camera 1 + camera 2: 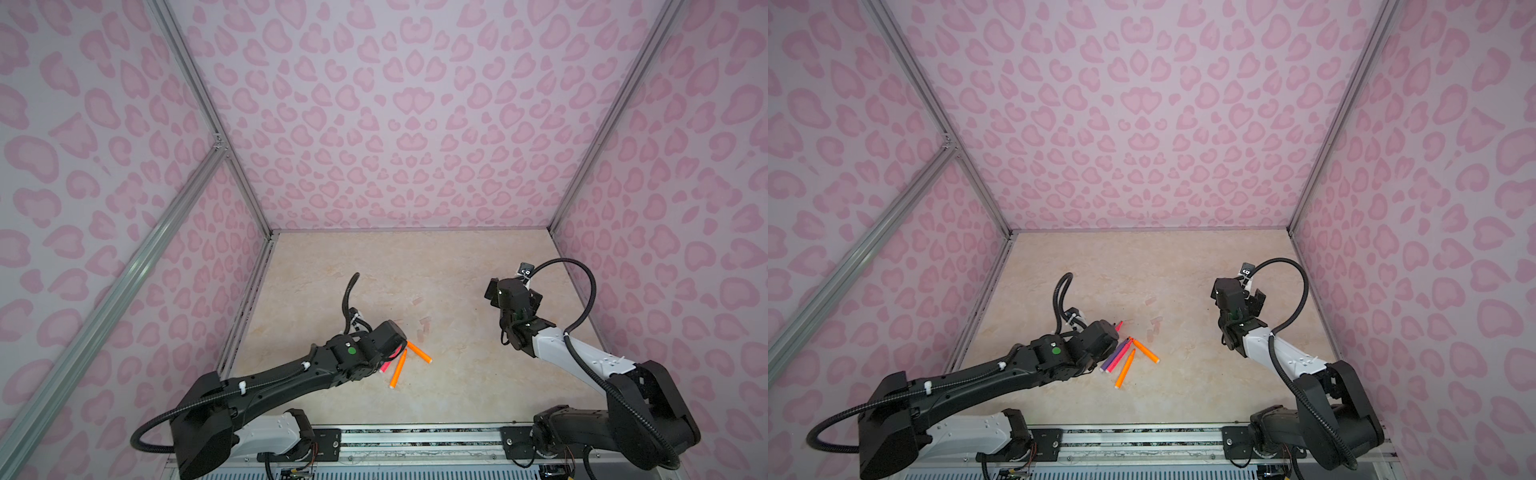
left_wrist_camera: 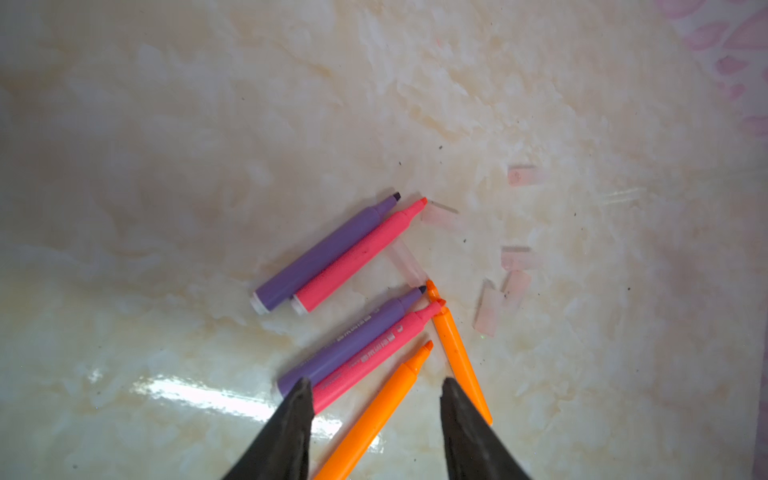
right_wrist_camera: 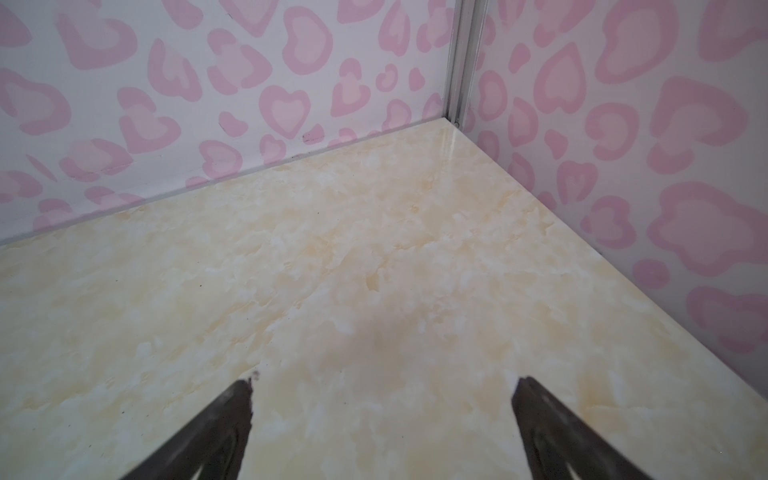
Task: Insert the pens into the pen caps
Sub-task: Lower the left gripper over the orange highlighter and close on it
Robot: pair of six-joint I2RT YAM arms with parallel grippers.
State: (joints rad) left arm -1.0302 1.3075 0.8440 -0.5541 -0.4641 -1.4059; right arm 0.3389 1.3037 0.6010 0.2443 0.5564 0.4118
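Note:
Six pens lie on the beige table. One purple pen (image 2: 324, 253) and one pink pen (image 2: 357, 257) lie side by side. Closer in lie a second purple pen (image 2: 353, 345) and a second pink pen (image 2: 370, 357). My left gripper (image 2: 376, 380) is open, low over the table, its jaws either side of an orange pen (image 2: 386, 399) and clear of it. The other orange pen (image 2: 457, 353) runs beside one jaw. Several faint pen caps lie beyond the tips, among them one (image 2: 521, 175) and another (image 2: 488, 311). My right gripper (image 3: 384, 385) is open over bare table.
Pink patterned walls (image 1: 395, 124) enclose the table on three sides. The right arm (image 1: 515, 303) hovers near the right wall, away from the pens (image 1: 1125, 368). A metal rail (image 1: 415, 436) runs along the front edge.

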